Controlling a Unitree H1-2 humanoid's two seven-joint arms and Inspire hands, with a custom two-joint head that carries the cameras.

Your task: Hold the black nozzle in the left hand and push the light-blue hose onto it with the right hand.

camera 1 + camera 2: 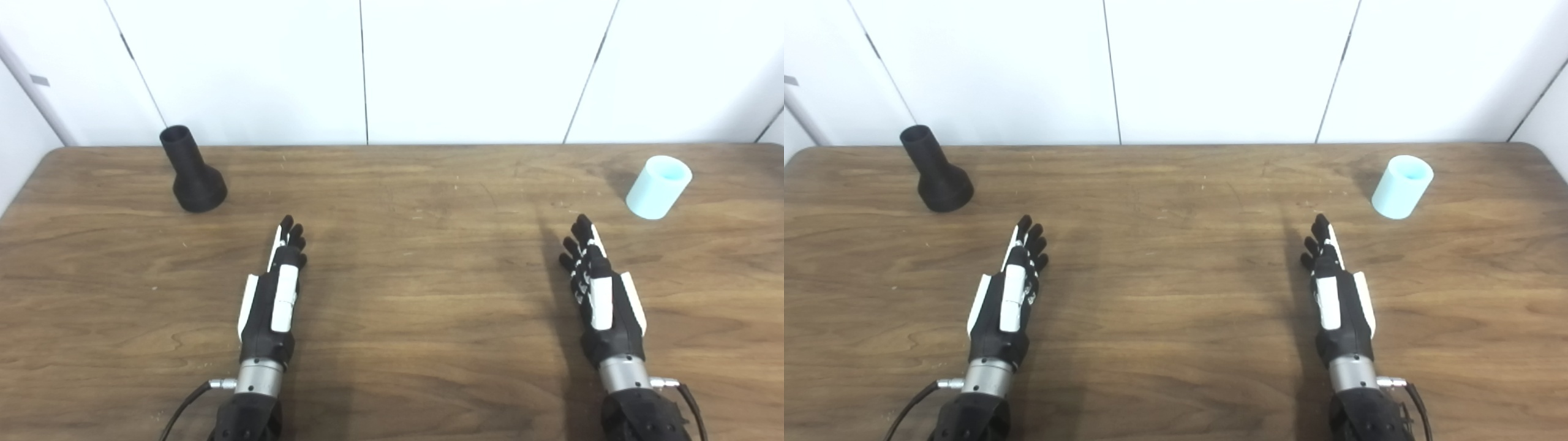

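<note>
The black nozzle [192, 172] stands upright on its wide base at the far left of the wooden table, narrow end up. The light-blue hose piece [658, 186], a short tube, stands at the far right. My left hand [274, 294] is open and empty, fingers straight, held edge-on over the table, below and right of the nozzle and well apart from it. My right hand [601, 291] is open and empty too, below and left of the hose and apart from it.
The wooden table [416, 269] has a white panelled wall [367, 67] right behind its far edge. Cables run from both wrists at the bottom edge.
</note>
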